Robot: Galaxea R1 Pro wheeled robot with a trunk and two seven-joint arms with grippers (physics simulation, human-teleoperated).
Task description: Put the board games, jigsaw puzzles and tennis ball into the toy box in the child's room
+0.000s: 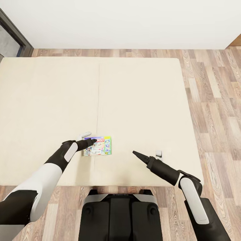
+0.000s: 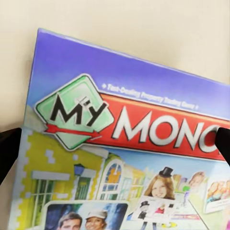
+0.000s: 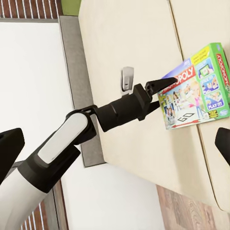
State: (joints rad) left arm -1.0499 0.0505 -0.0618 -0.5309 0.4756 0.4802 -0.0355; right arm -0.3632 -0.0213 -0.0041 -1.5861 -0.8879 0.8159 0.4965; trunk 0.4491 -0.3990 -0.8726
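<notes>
One board game (image 1: 99, 146), a flat green-edged "My Monopoly" box with a colourful cover, lies on the beige bed (image 1: 140, 100) near its front edge. My left gripper (image 1: 88, 138) hovers open over the box's far left corner, one dark finger above the cover and the other finger off its edge. In the left wrist view the box cover (image 2: 124, 143) is very close, with the dark fingertips (image 2: 7, 148) spread wide on either side. My right gripper (image 1: 147, 154) stands open and holds nothing, above the mattress to the right of the box. The right wrist view shows the box (image 3: 199, 86) and the left gripper (image 3: 143, 81) at its corner.
Wood-plank floor (image 1: 214, 107) runs along the bed's right side and beyond its far edge, up to a white wall (image 1: 134, 23). A dark window frame (image 1: 13, 36) is at the far left. My base (image 1: 118, 214) stands against the bed's front edge. The bed's grey frame (image 3: 76, 96) shows.
</notes>
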